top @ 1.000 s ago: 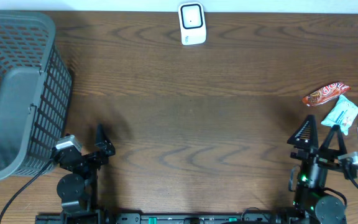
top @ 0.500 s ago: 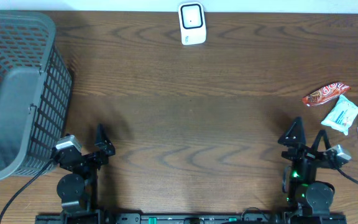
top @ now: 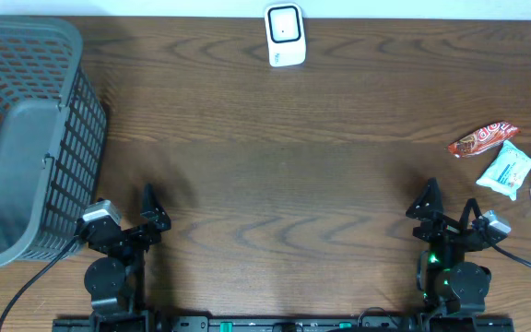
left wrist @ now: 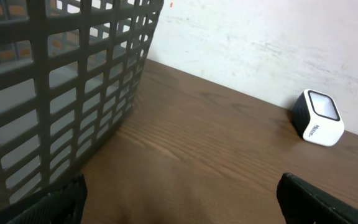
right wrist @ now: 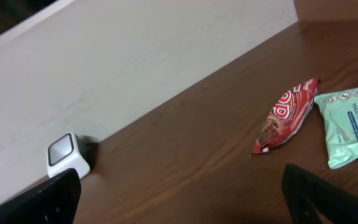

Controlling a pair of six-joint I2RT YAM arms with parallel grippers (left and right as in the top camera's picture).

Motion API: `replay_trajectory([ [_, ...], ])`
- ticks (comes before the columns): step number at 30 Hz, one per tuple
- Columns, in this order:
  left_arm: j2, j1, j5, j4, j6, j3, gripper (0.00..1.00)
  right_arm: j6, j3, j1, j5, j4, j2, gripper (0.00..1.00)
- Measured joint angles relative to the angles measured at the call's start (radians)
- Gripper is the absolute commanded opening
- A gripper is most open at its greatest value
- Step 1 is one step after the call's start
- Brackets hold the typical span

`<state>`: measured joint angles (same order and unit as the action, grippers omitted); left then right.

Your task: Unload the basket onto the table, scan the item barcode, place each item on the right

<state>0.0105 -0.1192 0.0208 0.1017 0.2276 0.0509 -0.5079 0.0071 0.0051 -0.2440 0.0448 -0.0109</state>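
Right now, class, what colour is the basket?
Grey; the basket shows best in the overhead view.

A dark brown table (top: pixel 275 166) with a wavy wood grain filled the overhead view. Along its far edge stood a plain off-white wall (left wrist: pixel 260 37) (faintly scuffed and mottled up close). The light was soft and even, casting only dim shadows on the wood.

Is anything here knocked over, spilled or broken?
Nothing stands out. The scanner stands upright at the far edge, the basket sits at the left, and the red wrapper and green pack lie flat at the right, nothing spilled.
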Motion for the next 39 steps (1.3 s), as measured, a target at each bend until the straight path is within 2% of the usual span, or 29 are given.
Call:
replay_trajectory([
  [12,0.000,0.000,0.000,0.000,0.000,0.000,0.98,0.045,0.000,0.000,0.000,0.000,0.000,0.99],
  [39,0.000,0.000,0.000,0.000,0.000,0.000,0.98,0.046,0.000,0.000,0.000,0.000,0.000,0.99],
])
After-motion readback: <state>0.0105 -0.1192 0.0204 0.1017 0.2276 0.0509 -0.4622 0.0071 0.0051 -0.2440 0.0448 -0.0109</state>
